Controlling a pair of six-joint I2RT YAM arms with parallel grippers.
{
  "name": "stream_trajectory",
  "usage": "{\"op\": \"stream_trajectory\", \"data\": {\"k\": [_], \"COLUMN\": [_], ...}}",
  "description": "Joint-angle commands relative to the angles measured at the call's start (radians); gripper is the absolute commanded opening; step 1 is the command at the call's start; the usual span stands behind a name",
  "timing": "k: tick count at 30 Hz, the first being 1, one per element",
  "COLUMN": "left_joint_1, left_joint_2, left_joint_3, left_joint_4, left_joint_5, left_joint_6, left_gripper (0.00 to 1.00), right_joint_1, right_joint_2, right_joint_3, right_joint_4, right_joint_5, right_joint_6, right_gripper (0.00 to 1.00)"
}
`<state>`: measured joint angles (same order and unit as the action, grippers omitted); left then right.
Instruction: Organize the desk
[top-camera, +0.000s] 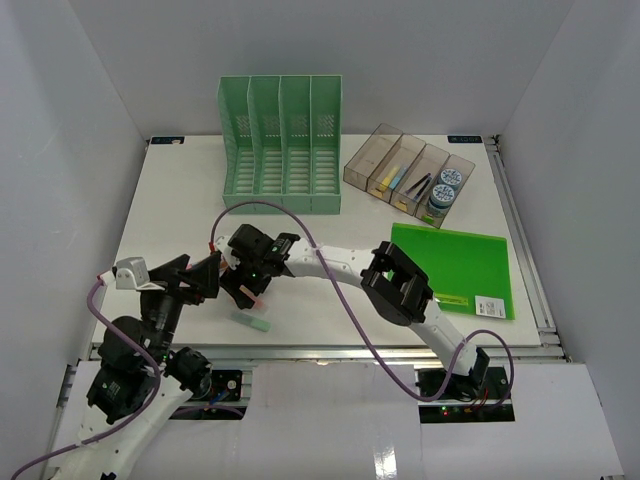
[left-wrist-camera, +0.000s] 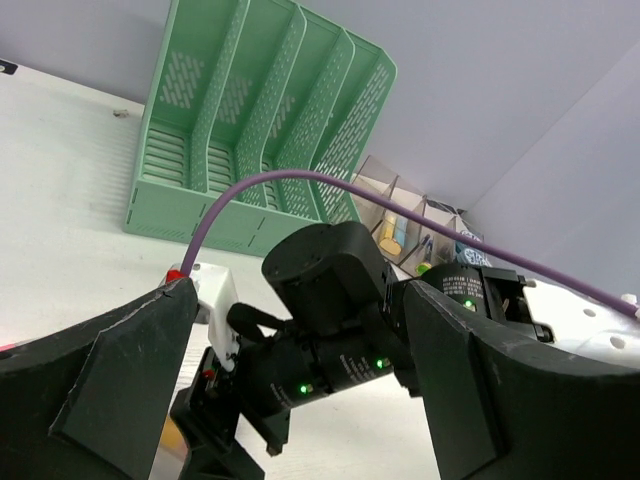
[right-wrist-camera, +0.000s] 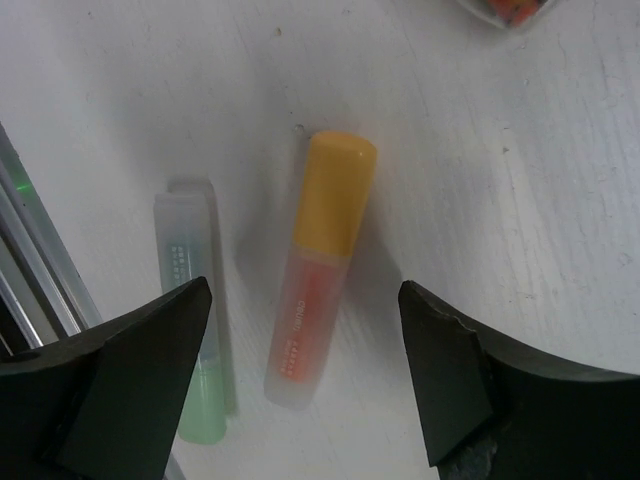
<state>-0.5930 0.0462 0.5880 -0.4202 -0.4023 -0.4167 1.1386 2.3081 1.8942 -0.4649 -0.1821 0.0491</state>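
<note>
The white desk (top-camera: 180, 200) carries an orange highlighter with a yellow-orange cap (right-wrist-camera: 320, 270) and a green highlighter (right-wrist-camera: 195, 330) side by side near the front left. In the top view the green one (top-camera: 250, 322) lies just in front of my right gripper (top-camera: 245, 290). My right gripper (right-wrist-camera: 305, 300) is open and hangs over the orange highlighter, with one finger on each side and not touching it. My left gripper (top-camera: 205, 272) is open and empty, just left of the right gripper. In the left wrist view its fingers (left-wrist-camera: 110, 380) frame the right arm's wrist (left-wrist-camera: 330, 300).
A green slotted file rack (top-camera: 282, 145) stands at the back middle and also shows in the left wrist view (left-wrist-camera: 260, 130). A clear compartment organizer (top-camera: 410, 175) with pens and tape rolls stands at the back right. A green folder (top-camera: 455, 268) lies flat on the right.
</note>
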Motion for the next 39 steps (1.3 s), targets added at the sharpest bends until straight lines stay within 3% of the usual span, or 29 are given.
{"op": "stream_trajectory", "data": {"k": [1, 6, 14, 23, 31, 39], "left_joint_1": [0.001, 0.001, 0.001, -0.001, -0.001, 0.001], "left_joint_2": [-0.017, -0.031, -0.036, -0.037, -0.041, -0.028], "left_joint_3": [-0.004, -0.005, -0.008, -0.010, -0.013, -0.014], "left_joint_4": [-0.017, -0.015, -0.015, -0.015, -0.015, -0.015], "left_joint_5": [-0.016, -0.012, -0.008, 0.000, 0.005, 0.013], "left_joint_6": [-0.005, -0.010, -0.012, -0.019, -0.024, -0.025], "left_gripper": [0.96, 0.96, 0.96, 0.96, 0.96, 0.96], "right_joint_1": [0.016, 0.060, 0.063, -0.004, -0.189, -0.483], "right_joint_2": [-0.008, -0.011, 0.004, -0.061, -0.260, -0.537], "right_joint_3": [-0.026, -0.088, -0.135, -0.242, -0.336, -0.403], "right_joint_4": [0.043, 0.063, 0.070, 0.081, 0.090, 0.164], "right_joint_5": [0.096, 0.265, 0.413, 0.447, 0.320, 0.190], "right_joint_6": [0.016, -0.027, -0.068, -0.138, -0.175, -0.159], "right_gripper": [0.78, 0.70, 0.54, 0.08, 0.08, 0.08]}}
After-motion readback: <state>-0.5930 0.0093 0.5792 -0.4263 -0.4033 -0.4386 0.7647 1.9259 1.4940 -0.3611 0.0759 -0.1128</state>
